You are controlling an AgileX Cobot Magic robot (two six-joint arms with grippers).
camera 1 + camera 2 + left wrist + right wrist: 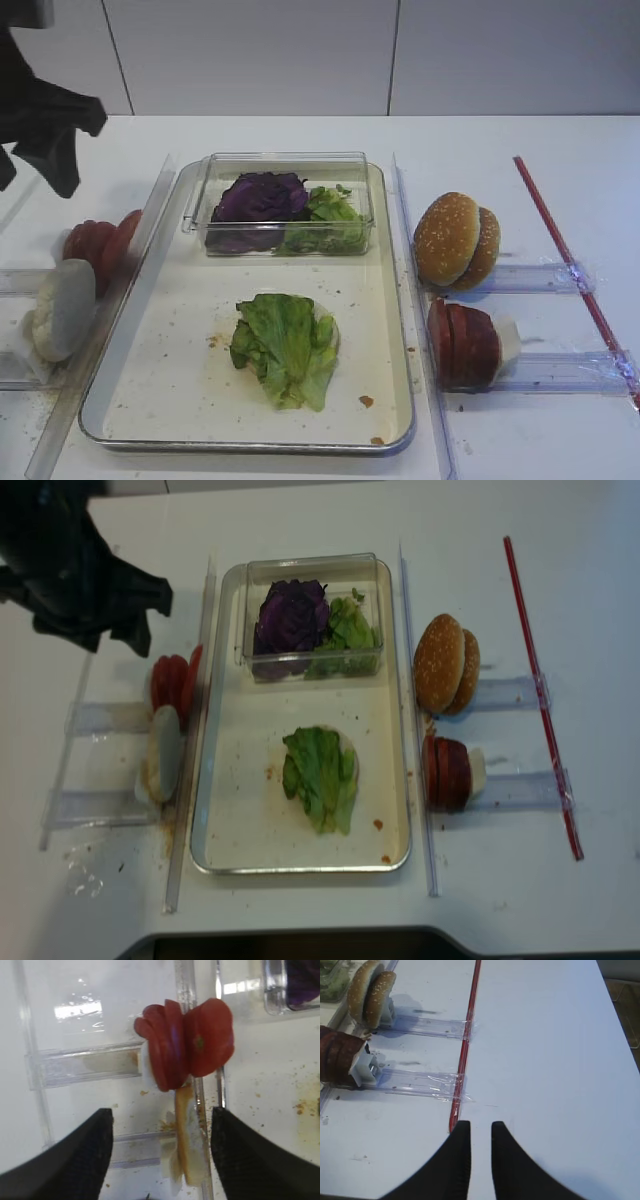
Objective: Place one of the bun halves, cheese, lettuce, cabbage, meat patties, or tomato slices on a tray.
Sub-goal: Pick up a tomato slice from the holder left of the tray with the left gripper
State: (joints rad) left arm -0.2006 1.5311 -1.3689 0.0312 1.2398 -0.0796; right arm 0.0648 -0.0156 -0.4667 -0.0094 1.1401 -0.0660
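The tray (180, 400) lies mid-table with one lettuce leaf (285, 345) on its floor, over a pale round piece. More lettuce (325, 222) and the cabbage (260, 197) sit in a clear box at the tray's far end. Left of the tray stand tomato slices (185, 1042) and pale cheese slices (190, 1150) on edge. My left gripper (161, 1112) is open above the tomatoes, holding nothing. Bun halves (457, 240) and meat patties (465, 345) stand right of the tray. My right gripper (479, 1127) is open a narrow gap over bare table, empty.
Clear plastic holders (415, 1080) carry the food stacks on both sides. Long clear rails (415, 300) flank the tray. A red strip (570, 270) runs along the table at the right. The left arm (45, 120) hangs dark at the far left.
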